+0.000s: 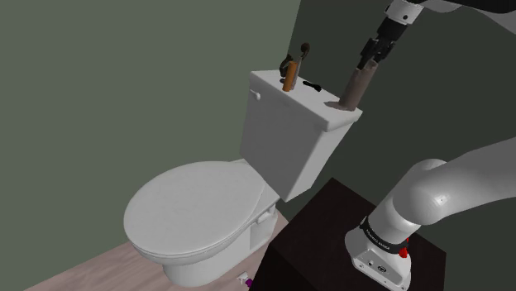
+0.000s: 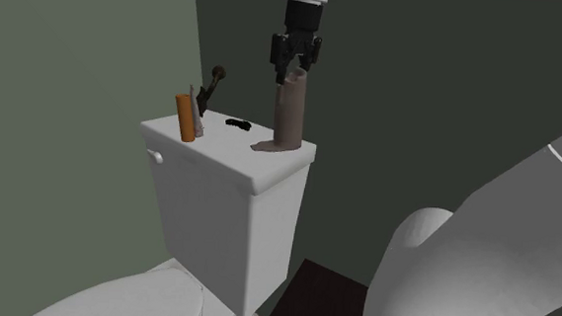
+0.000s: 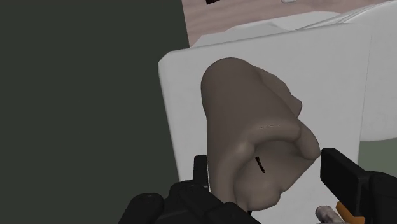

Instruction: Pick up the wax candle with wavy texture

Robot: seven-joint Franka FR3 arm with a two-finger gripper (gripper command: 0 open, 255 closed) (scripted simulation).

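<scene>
Upper right of the shoulder view: one black gripper is set around one brown wavy candle atop one toilet tank; whether the jaws clamp it cannot be told.

Grey-green walls, white toilet — floor perhaps wooden.

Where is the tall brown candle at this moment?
In the shoulder view the brown candle stands on the right end of the toilet tank lid, to the right of the orange cylinder, with the gripper at its top.
</scene>
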